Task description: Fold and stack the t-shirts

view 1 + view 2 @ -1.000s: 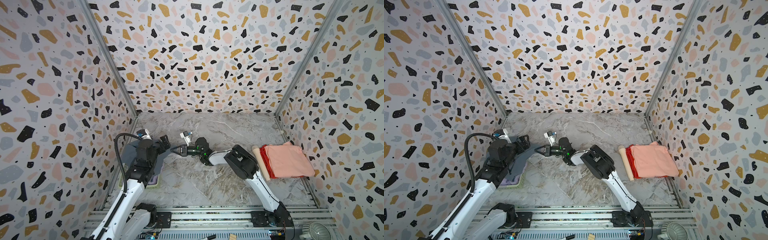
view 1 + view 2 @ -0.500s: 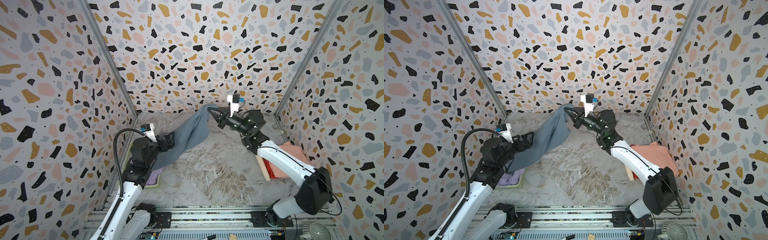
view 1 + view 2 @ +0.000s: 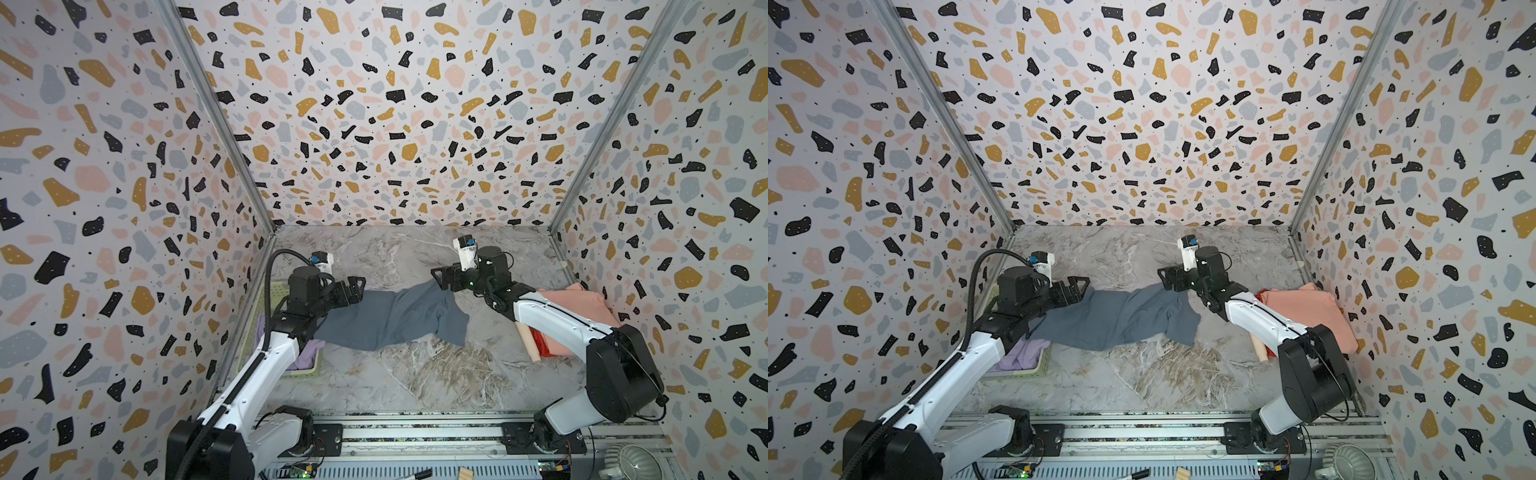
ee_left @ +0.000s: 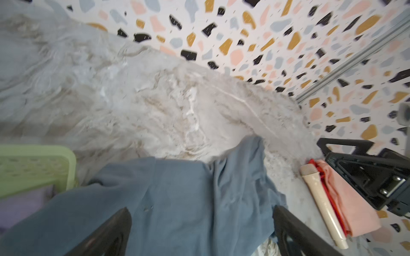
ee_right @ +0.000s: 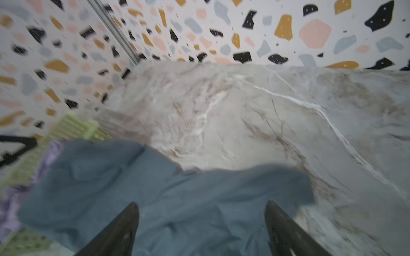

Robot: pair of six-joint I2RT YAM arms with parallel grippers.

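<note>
A slate blue-grey t-shirt lies crumpled across the middle of the table, one end draped over the basket. My left gripper hovers open at its left end; in the left wrist view the gripper has the cloth below its spread jaws. My right gripper is open over the right end, as the right wrist view's gripper shows above the cloth. A folded salmon pink t-shirt lies on a red one at the right. A lilac t-shirt sits in the basket.
The pale green lattice basket stands by the left wall under my left arm. A beige microphone-like stick lies against the folded stack. Patterned walls close in three sides.
My right gripper carried the blue-grey t-shirt up and rightward away from the basket, came down and opened. The shirt now lies on the table. The left gripper stayed open.
</note>
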